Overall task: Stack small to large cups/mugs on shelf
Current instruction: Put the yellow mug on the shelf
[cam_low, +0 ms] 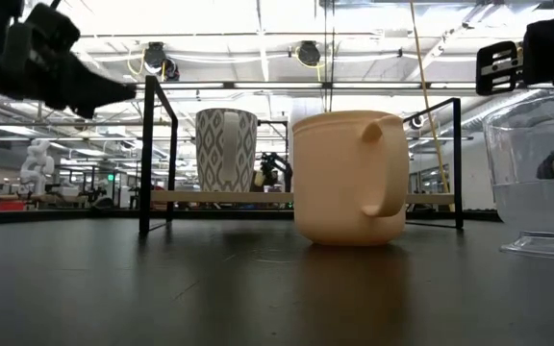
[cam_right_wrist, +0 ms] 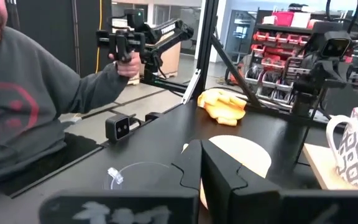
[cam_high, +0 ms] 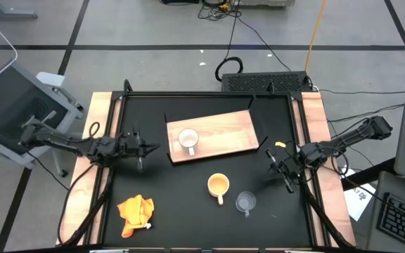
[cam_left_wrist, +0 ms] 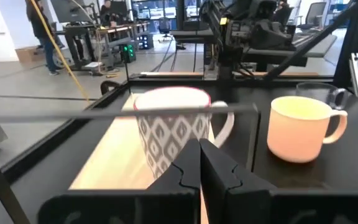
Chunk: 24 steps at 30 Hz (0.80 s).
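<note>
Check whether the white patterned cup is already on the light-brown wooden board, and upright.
Yes: the white patterned cup stands upright on the light-brown wooden board, mouth up in the high view, level in the low view.

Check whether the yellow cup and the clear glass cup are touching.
Apart. The high view shows bare black tabletop between the yellow cup and the clear glass cup.

Bright overhead ceiling lights [cam_low: 258, 14] blow out in the low view; near glass cup [cam_low: 537, 173] is soft, tabletop [cam_low: 210, 288] dim.
</note>
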Motion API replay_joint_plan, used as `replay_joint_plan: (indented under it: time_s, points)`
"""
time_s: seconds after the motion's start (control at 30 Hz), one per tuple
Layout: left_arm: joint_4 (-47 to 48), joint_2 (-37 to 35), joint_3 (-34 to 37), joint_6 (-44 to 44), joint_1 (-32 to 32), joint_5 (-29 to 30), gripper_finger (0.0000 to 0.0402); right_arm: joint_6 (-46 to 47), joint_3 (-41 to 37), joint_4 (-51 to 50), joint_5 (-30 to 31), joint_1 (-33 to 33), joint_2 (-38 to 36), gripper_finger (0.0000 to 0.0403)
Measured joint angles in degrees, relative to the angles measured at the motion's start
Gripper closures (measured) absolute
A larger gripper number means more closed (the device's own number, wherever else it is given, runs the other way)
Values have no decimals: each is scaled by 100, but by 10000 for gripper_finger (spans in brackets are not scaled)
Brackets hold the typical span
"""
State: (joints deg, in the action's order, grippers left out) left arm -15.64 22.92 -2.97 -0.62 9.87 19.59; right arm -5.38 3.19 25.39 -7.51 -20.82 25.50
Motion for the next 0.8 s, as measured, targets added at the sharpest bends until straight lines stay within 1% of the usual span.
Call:
replay_joint_plan:
  time_s: [0.13, 0.37, 0.57, 0.67, 0.8]
  points:
    - [9, -21, 241, 170, 0, -54, 401, 11, -8, 4, 0, 0, 2, 403]
    - [118, -8, 241, 222, 0, -381, 401, 106, -18, 4, 0, 0, 2, 403]
    - [209, -6, 241, 229, 0, -408, 401, 221, -6, 7, 8, 0, 21, 403]
    - [208, -6, 241, 231, 0, -411, 401, 209, 70, -17, 13, 29, 136, 403]
    - [208, -6, 241, 231, 0, -458, 401, 162, 455, -75, 22, 110, 484, 403]
